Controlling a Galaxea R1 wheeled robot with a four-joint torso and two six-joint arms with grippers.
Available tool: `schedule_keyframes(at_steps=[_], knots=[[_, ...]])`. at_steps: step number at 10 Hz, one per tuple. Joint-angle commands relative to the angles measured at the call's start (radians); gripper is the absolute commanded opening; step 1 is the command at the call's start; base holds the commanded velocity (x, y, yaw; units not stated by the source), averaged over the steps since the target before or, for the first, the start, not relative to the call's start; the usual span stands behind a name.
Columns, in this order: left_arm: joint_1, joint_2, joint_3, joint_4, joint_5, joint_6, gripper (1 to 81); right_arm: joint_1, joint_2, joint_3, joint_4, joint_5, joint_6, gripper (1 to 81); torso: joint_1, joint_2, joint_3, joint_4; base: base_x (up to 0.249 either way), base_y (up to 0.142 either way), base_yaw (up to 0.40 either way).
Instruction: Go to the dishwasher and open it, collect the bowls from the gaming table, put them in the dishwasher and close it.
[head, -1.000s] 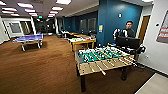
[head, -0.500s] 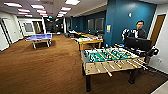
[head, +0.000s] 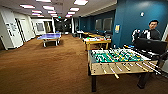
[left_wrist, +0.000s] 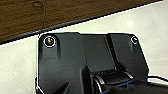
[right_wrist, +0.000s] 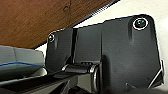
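Note:
The gaming table (head: 97, 42), with yellow wooden sides, stands in the middle distance by the blue wall. Small bright green and orange things (head: 95, 39) lie on its top, too blurred to tell as bowls. The dishwasher is out of view. The dark plate of my left arm (left_wrist: 87, 57) hangs over a pale surface beside brown carpet (left_wrist: 50, 12). My right arm's plate (right_wrist: 112, 50) hangs over the same kind of ground.
A foosball table (head: 117, 58) with a green pitch stands close at the front right, its rods sticking out toward me. Behind it a person (head: 152, 31) stands at a dark screen (head: 150, 46). A blue ping-pong table (head: 49, 37) stands far left on open brown carpet (head: 50, 67).
The whole head picture has slid to the right, so the camera has turned left. The foosball table now sits nearer the right edge.

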Motion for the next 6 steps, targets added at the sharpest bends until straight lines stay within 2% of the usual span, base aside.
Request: schedule_keyframes(at_steps=[1, 4, 5, 6], knots=[[-0.057, -0.011, 0.001, -0.006, 0.044, 0.001, 81.1, 0.051, -0.009, 0.009, -0.009, -0.048, -0.001, 81.1, 0.0, 0.0, 0.0, 0.0, 0.0, 0.0, 0.105], [-0.057, -0.008, -0.011, -0.008, 0.044, -0.004, 81.1, 0.049, -0.009, 0.005, -0.009, -0.048, -0.001, 81.1, 0.0, 0.0, 0.0, 0.0, 0.0, 0.0, 0.0], [-0.057, -0.008, -0.011, -0.008, 0.043, -0.004, 81.1, 0.049, -0.009, 0.005, -0.009, -0.048, -0.001, 81.1, 0.0, 0.0, 0.0, 0.0, 0.0, -0.081, 0.0], [-0.057, -0.007, -0.011, -0.008, 0.042, -0.004, 81.1, 0.048, -0.009, 0.004, -0.009, -0.048, -0.001, 81.1, 0.0, 0.0, 0.0, 0.0, 0.0, 0.0, 0.0]])
